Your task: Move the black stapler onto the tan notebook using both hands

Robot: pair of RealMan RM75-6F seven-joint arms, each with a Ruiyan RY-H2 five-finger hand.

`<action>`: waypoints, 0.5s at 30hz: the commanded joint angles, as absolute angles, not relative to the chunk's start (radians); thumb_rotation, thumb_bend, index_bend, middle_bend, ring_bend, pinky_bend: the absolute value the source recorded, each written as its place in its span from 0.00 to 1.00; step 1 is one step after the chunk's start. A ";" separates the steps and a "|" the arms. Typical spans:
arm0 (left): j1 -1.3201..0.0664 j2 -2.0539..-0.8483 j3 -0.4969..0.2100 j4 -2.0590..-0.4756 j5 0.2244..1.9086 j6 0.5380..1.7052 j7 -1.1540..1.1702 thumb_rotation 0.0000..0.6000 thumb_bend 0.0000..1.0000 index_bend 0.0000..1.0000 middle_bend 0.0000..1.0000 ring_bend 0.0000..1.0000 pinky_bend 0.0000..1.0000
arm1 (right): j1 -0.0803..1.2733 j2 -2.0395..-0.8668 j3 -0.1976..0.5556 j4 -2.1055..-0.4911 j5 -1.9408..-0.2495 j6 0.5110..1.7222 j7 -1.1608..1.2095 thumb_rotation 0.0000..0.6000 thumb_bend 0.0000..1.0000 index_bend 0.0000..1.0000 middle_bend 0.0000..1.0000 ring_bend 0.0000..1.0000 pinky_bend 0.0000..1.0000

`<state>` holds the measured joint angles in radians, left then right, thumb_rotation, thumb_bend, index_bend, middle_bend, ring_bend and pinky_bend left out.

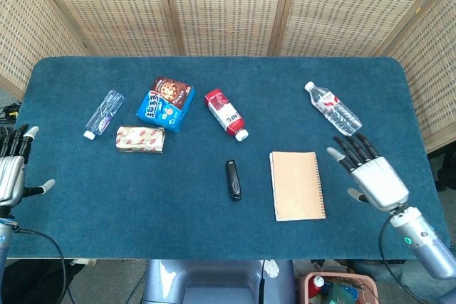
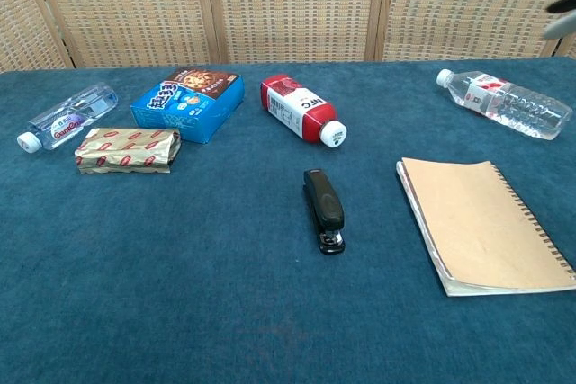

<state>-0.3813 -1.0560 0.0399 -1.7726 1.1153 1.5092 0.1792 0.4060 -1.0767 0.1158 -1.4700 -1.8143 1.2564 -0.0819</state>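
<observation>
The black stapler [image 1: 233,179] [image 2: 324,209] lies flat on the blue table near the middle, untouched. The tan spiral notebook [image 1: 296,184] [image 2: 481,224] lies just to its right, a small gap between them. My left hand [image 1: 13,165] hovers at the far left edge of the table, fingers spread and holding nothing. My right hand [image 1: 370,171] is at the right side, beyond the notebook, fingers spread and empty. In the chest view only a fingertip of the right hand [image 2: 562,6] shows at the top right corner.
Behind the stapler lie a red carton [image 1: 226,113], a blue snack box [image 1: 165,102], a gold-wrapped pack [image 1: 140,139] and a small clear bottle [image 1: 104,112]. A water bottle [image 1: 333,108] lies at the back right. Wicker screens stand behind the table.
</observation>
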 commanded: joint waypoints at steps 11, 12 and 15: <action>-0.317 -1.074 -0.004 -1.741 1.157 1.506 0.206 1.00 0.00 0.00 0.00 0.00 0.00 | 0.970 -1.337 0.064 -1.206 -2.195 0.992 0.084 1.00 0.00 0.09 0.03 0.00 0.02; -0.316 -1.075 -0.007 -1.740 1.157 1.503 0.210 1.00 0.00 0.00 0.00 0.00 0.00 | 0.999 -1.360 0.059 -1.183 -2.204 0.979 0.090 1.00 0.00 0.10 0.04 0.00 0.02; -0.311 -1.080 -0.019 -1.736 1.158 1.492 0.220 1.00 0.00 0.00 0.00 0.00 0.00 | 1.076 -1.440 0.036 -1.106 -2.222 0.948 0.115 1.00 0.00 0.10 0.04 0.00 0.03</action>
